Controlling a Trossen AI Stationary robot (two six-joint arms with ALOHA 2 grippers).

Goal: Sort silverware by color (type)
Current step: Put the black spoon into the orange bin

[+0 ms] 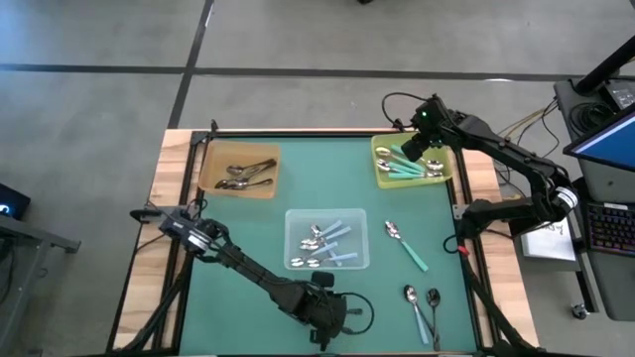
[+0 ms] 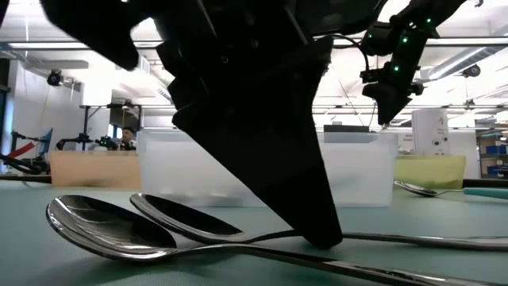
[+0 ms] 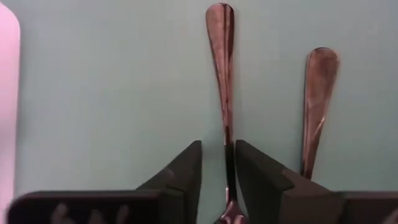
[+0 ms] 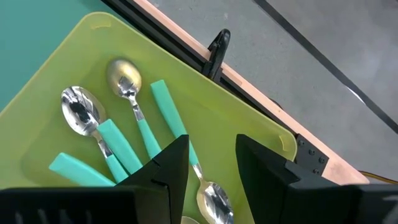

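Observation:
Two all-dark metal spoons point(image 2: 111, 226) lie side by side on the green mat near the table's front edge, their handles point(image 3: 221, 62) pointing away from my left wrist. My left gripper point(image 3: 217, 146) is down at the mat, open by a narrow gap, with one spoon's thin neck between its fingers. The second dark spoon point(image 3: 320, 93) lies just beside it, outside the fingers. My right gripper point(image 1: 407, 157) hangs open and empty above the yellow-green tray point(image 4: 93, 31) at the far right. Several teal-handled spoons point(image 4: 115, 146) lie in that tray. My left gripper comes slanting down from above, its fingers on either side of the dark spoon's neck point(image 3: 228, 140) and lying across the handle. The spoon lies flat on the mat. One finger point(image 3: 255, 168) stands close against the neck; I cannot tell whether it touches.
A brown tray point(image 1: 208, 164) with dark spoons stands at the far left. A clear tray point(image 1: 291, 238) with pale-blue-handled spoons sits mid-table. A teal-handled spoon point(image 1: 407, 246) and three more spoons point(image 1: 424, 307) lie loose on the mat at the right.

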